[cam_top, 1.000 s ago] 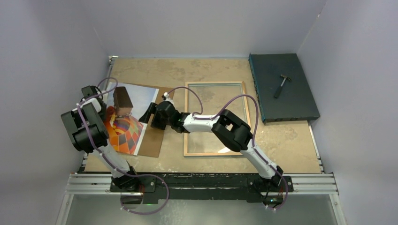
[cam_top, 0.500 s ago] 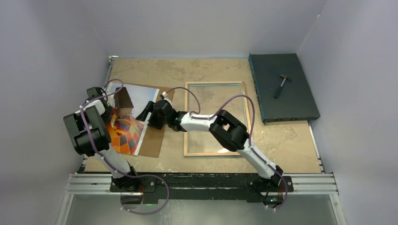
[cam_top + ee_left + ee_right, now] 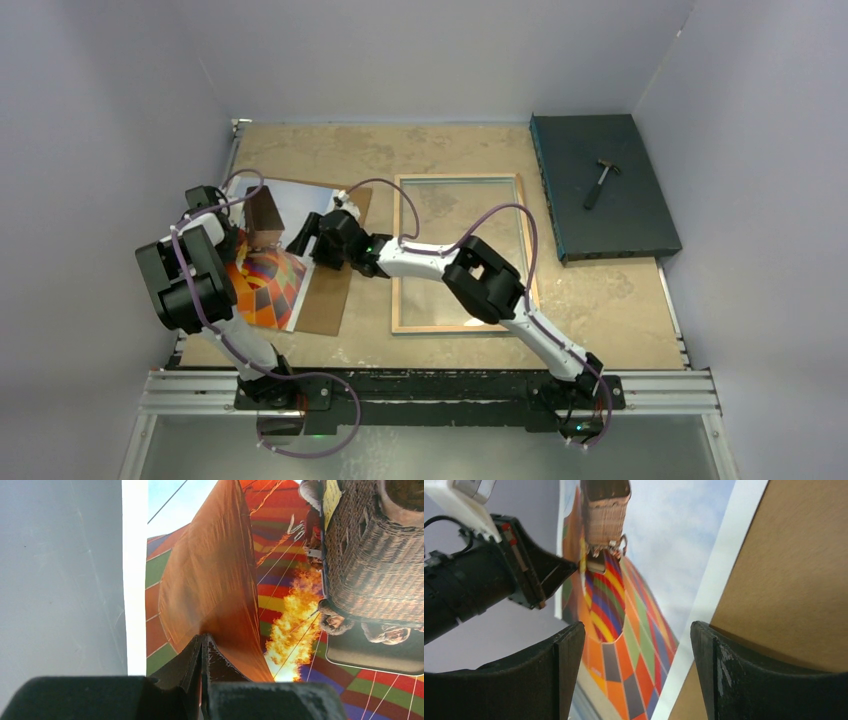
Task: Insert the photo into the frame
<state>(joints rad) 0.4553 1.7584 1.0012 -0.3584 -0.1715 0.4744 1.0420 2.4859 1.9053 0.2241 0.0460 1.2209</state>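
Top external: your photo (image 3: pixel 262 275) lies left of the frame (image 3: pixel 457 178), long axis far-to-near. Left wrist: your left gripper (image 3: pixel 201 650) is shut tight over its face, near its left edge. Right wrist: right gripper (image 3: pixel 638 630) gapes over its right edge, empty

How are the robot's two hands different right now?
The left gripper is shut tight; the right gripper is wide open. The left gripper is over the photo's face near one edge; the right gripper holds nothing, its fingers spread by the opposite edge, where the brown board shows. Both are black, two-fingered, and at the photo.
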